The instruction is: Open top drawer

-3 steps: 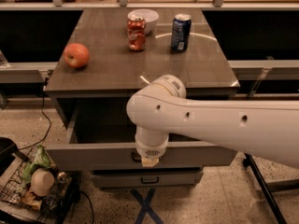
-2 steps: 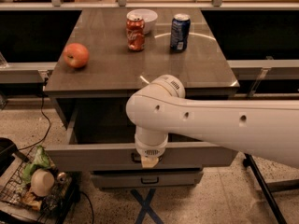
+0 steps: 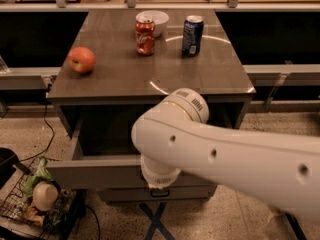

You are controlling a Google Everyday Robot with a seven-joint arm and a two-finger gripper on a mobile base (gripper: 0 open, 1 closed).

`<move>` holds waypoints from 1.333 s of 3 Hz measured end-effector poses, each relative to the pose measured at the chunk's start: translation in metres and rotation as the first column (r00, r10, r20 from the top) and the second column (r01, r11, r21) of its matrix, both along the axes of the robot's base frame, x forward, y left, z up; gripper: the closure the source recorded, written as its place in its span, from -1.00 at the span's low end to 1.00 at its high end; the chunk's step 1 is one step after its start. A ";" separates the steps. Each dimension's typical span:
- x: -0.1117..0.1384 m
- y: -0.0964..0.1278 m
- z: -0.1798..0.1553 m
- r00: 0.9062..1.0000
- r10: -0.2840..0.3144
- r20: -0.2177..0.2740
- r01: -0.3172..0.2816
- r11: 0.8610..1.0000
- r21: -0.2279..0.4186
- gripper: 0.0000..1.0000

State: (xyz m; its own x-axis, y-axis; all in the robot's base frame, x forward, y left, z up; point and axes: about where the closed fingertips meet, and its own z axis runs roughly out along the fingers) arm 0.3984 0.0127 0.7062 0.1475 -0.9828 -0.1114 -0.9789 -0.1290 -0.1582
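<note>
The top drawer (image 3: 95,171) already stands far open. My gripper (image 3: 159,182) is at its front; its state I cannot tell.

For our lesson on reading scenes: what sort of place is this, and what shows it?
Probably a robotics test lab: speckled floor, a cable trailing beside a wire basket, and an apple staged on a cabinet. The gripper sits at the open top drawer's front.

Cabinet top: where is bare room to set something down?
Free: the cabinet top front strip, from the apple to the right edge, before the red can and blue can. Crowded: the back centre, cans and white bowl. The gripper is down at the top drawer front.
</note>
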 end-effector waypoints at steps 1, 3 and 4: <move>-0.024 0.004 0.035 0.993 0.079 0.085 -0.081 0.996 0.027 1.00; 0.003 -0.012 0.071 0.976 0.129 0.173 -0.137 0.990 0.034 1.00; 0.044 -0.024 0.066 0.977 0.129 0.171 -0.132 0.991 0.004 1.00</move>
